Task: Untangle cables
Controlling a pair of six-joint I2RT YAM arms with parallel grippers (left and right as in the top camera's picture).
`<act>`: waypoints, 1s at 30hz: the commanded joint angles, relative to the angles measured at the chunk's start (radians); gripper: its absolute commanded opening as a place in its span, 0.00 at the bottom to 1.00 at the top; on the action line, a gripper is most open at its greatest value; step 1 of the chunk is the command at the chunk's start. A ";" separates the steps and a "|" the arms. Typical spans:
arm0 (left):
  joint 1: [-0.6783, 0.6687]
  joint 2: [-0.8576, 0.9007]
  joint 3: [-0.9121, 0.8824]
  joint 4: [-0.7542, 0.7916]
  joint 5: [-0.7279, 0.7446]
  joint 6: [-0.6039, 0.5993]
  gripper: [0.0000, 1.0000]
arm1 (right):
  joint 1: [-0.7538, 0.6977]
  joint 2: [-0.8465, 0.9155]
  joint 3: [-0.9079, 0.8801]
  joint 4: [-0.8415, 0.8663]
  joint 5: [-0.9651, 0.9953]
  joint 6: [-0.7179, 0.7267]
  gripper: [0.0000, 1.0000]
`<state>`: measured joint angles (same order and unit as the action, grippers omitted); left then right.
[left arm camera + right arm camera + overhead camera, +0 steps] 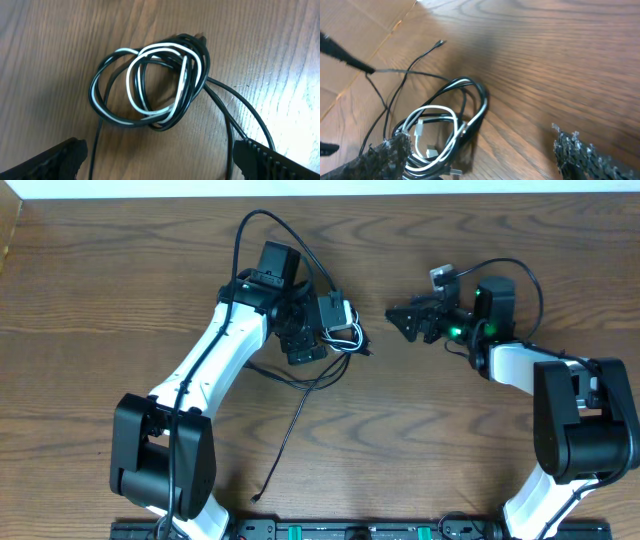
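On table [100, 300]: knotted blk/wht cables [184, 80]

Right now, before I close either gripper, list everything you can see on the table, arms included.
Cable knot: one, black and white strands coiled together, at the table's centre.
White cable: one, looped through the knot.
Black cable: count unclear, wound around the white one.
Loose strand: one, black, trailing from the knot toward the robot's edge of the table.
Table: one, brown wood.
Left gripper: one, black, open, over the knot.
Right gripper: one, black, open, close beside the knot on its right.
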<state>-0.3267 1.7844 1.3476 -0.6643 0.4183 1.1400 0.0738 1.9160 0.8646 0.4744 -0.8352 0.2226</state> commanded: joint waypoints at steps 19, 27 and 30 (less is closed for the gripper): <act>-0.011 0.181 -0.002 0.011 0.117 0.128 0.91 | 0.000 0.006 0.001 -0.004 0.025 0.042 0.83; -0.011 0.193 -0.002 0.023 0.117 0.128 0.50 | 0.000 0.006 0.001 -0.004 0.026 0.042 0.76; -0.011 0.193 -0.002 0.023 0.117 0.127 0.27 | 0.000 0.006 0.001 -0.004 0.026 0.042 0.75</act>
<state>-0.3370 1.9762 1.3476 -0.6376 0.5198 1.2579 0.0711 1.9160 0.8646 0.4709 -0.8108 0.2607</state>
